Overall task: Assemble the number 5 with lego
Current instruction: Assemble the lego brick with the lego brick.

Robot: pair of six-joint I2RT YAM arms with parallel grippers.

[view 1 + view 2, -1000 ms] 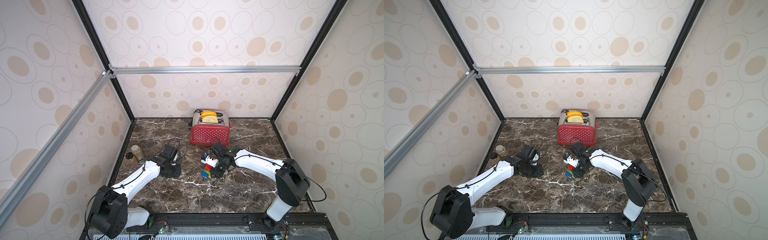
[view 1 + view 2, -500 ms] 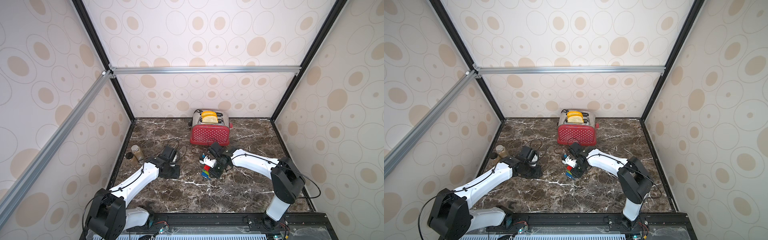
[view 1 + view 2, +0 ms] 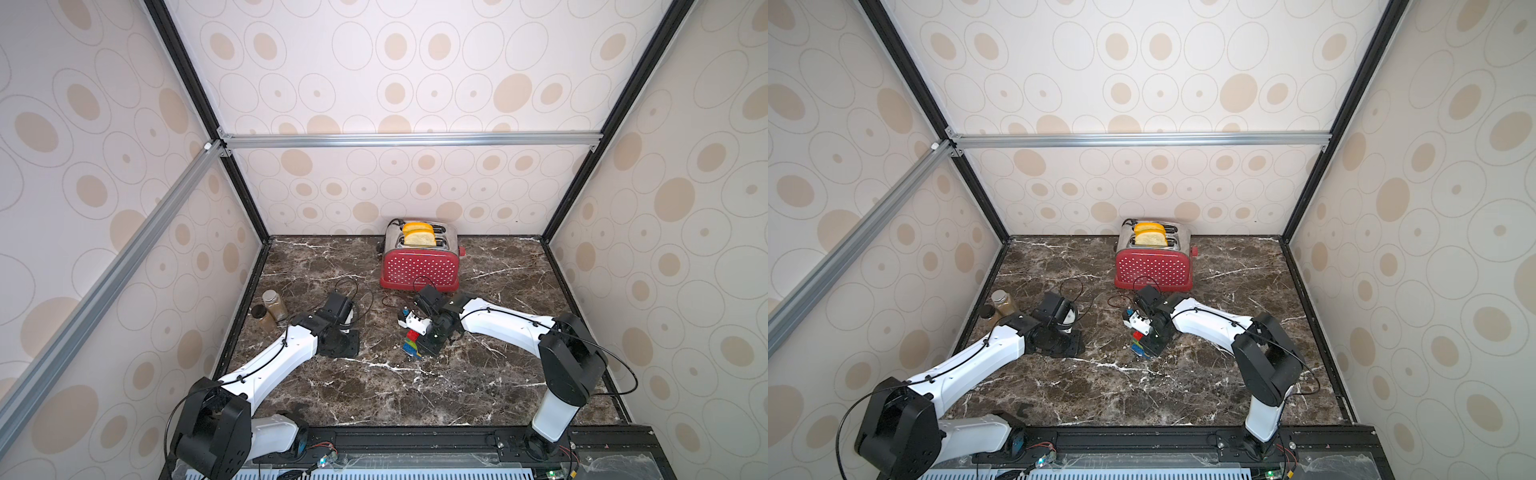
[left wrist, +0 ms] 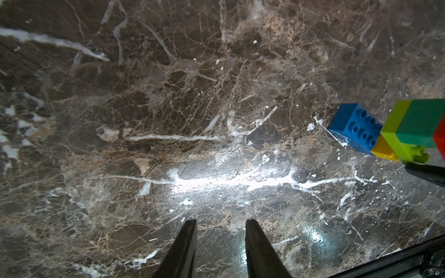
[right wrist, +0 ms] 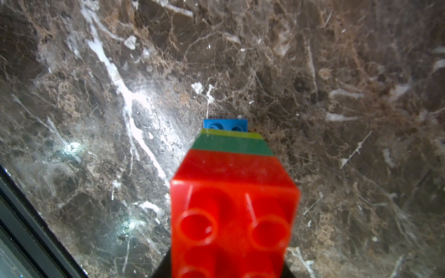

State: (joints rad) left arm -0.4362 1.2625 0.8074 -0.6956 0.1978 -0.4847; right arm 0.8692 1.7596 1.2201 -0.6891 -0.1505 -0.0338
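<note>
The number 5 (image 3: 411,344) (image 3: 1139,343) is a stack of lego in the middle of the marble floor. My right gripper (image 3: 430,337) (image 3: 1154,337) is shut on its red brick (image 5: 231,216), which fills the space between the jaws. Below the red brick come dark green (image 5: 232,144), lime green (image 5: 231,133) and blue (image 5: 225,125). The left wrist view shows the blue brick (image 4: 354,127) lowest, down at the marble, then yellow (image 4: 382,149) and lime green (image 4: 397,134). My left gripper (image 4: 220,220) (image 3: 338,345) is open and empty, pointing down, well left of the stack.
A red polka-dot toaster (image 3: 419,266) (image 3: 1154,268) with two toast slices stands at the back, just behind the right gripper. Two small jars (image 3: 272,305) sit by the left wall. Loose black cables (image 3: 353,291) trail behind both wrists. A black rail (image 3: 415,440) borders the front.
The right arm's elbow has drifted slightly left while the stack stays almost in place. The left arm has barely moved. Both grippers keep the same opening.
</note>
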